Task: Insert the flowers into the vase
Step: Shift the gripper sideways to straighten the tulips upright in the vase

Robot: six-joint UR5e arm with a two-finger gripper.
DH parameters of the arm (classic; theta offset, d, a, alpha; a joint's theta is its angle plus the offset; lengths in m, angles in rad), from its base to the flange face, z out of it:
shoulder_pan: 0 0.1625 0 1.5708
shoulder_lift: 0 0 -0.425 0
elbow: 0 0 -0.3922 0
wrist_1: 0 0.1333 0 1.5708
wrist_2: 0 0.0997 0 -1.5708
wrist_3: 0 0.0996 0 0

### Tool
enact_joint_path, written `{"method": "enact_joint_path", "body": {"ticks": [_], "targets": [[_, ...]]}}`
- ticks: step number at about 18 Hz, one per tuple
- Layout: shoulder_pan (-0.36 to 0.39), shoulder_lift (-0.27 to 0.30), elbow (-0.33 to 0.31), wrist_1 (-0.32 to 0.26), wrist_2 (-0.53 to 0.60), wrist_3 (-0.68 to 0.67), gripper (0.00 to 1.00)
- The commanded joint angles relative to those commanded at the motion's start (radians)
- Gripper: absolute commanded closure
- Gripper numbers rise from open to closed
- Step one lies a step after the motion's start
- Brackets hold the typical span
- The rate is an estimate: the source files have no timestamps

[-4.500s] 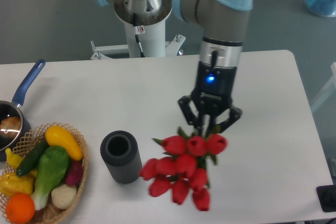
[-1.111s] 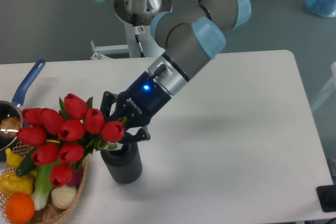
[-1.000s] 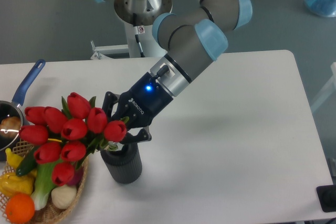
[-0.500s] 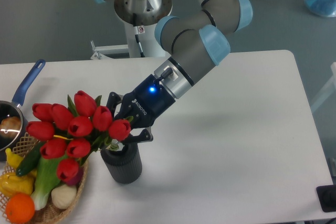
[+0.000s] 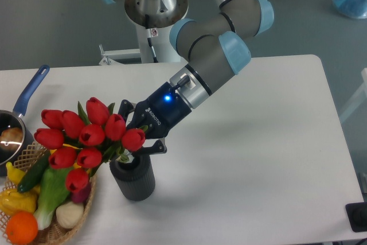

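Observation:
The flowers (image 5: 86, 139), a bunch of red tulips with green leaves, lean out to the left above the basket. Their stems run down to the right into the mouth of the vase (image 5: 133, 178), a dark ribbed cylinder standing near the table's front. My gripper (image 5: 136, 140) is tilted down to the left just above the vase mouth and shut on the flowers' stems. The stem ends are hidden by the gripper fingers and the vase rim.
A wicker basket (image 5: 86, 196) of vegetables and fruit sits at the front left, right beside the vase and under the tulip heads. A blue-handled saucepan (image 5: 23, 107) stands at the left edge. A black block (image 5: 356, 216) sits off the table's front right corner.
Since 4.5 s ago the bunch was carried from the right of the vase and swung over it. In the last second the tulip heads and gripper shifted slightly right, toward upright.

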Motion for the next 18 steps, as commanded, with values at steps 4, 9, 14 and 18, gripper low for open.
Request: {"method": "enact_joint_path", "body": {"ticks": [4, 9, 14, 18], "targets": [[0.002, -0.002, -0.011, 0.000, -0.002, 0.029, 0.83], [0.006, -0.021, -0.025, 0.000, -0.002, 0.077, 0.83], [0.024, -0.035, -0.031, 0.000, -0.069, 0.095, 0.83], [0.031, -0.035, -0.063, 0.000, -0.075, 0.143, 0.83]]}}
